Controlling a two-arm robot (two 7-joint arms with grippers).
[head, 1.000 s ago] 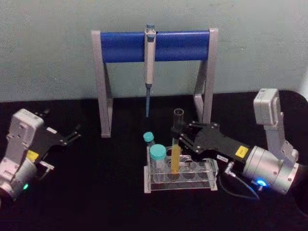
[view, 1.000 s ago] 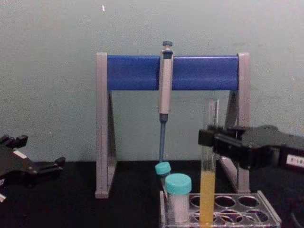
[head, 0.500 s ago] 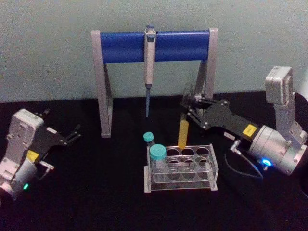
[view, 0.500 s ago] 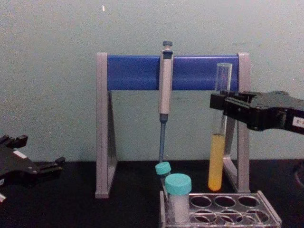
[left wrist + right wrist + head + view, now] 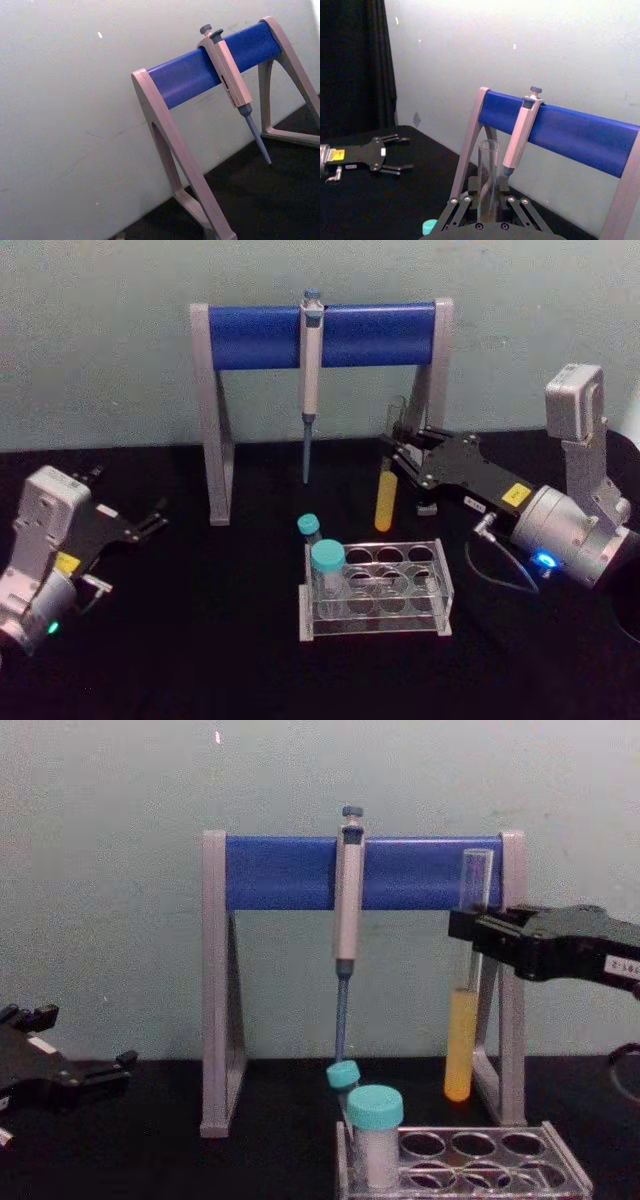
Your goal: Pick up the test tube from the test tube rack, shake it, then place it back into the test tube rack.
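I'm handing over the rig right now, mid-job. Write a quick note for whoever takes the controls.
Right claw: shut on the test tube near its upper part, holding it upright in the air, just beyond the test tube rack and clear of it.
Left claw: open, parked at the table's left side.
Done: tube is out of the rack.
Left: shake it if that isn't done, then lower it into a free hole. The teal-capped tubes occupy the rack's left end.
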